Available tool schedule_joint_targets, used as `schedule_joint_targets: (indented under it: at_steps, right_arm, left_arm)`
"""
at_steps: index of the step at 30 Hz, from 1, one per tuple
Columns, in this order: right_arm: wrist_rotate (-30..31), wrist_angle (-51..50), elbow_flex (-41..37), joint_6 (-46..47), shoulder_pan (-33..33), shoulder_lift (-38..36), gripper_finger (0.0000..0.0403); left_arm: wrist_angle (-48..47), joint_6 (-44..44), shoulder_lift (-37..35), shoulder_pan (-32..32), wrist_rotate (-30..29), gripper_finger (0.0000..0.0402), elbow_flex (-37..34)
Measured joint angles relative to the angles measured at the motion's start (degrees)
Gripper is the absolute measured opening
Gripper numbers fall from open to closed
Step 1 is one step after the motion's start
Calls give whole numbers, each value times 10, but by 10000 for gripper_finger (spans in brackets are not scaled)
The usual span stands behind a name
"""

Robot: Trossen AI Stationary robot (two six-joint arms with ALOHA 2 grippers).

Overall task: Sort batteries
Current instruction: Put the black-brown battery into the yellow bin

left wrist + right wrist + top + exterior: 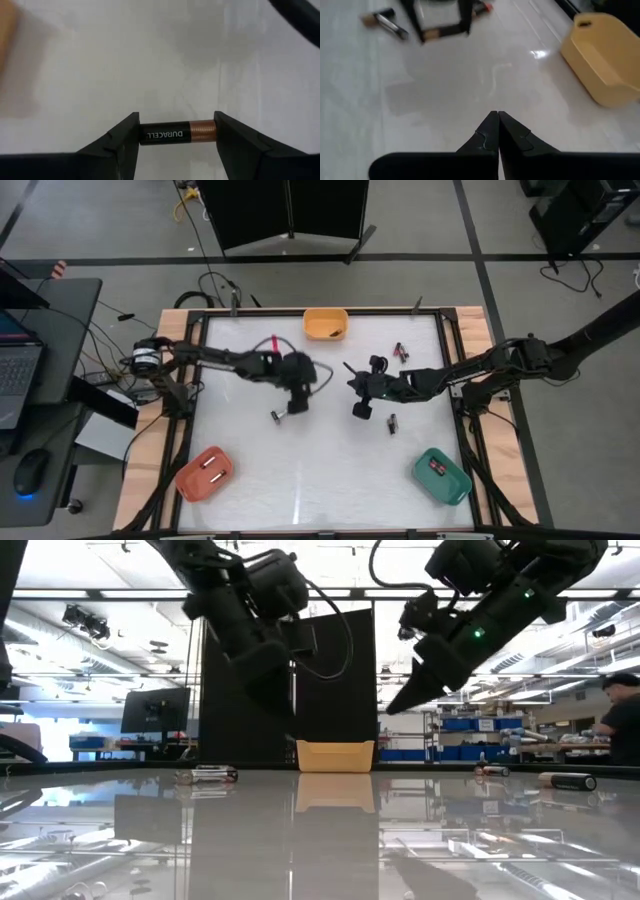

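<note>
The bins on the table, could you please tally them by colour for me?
yellow bin: 1
orange-red bin: 1
green bin: 1
Total: 3 bins

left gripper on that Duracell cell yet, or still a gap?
Touching. The left wrist view shows the left gripper with both fingers pressed against the ends of the Duracell battery, no gap at either end.
</note>
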Motion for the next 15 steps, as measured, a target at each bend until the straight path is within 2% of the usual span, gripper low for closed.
schedule_joint_targets:
  at_steps: [5, 9, 15]
  right_arm:
    - [7, -22, 0, 7, -1, 0, 9]
    - [7, -22, 0, 0, -10, 0, 9]
    - [7, -21, 0, -12, -32, 0, 9]
  left_arm:
    - [11, 8, 1, 69, 21, 222, 49]
    - [1, 54, 16, 118, 24, 222, 110]
    - [-80, 130, 112, 183, 59, 222, 233]
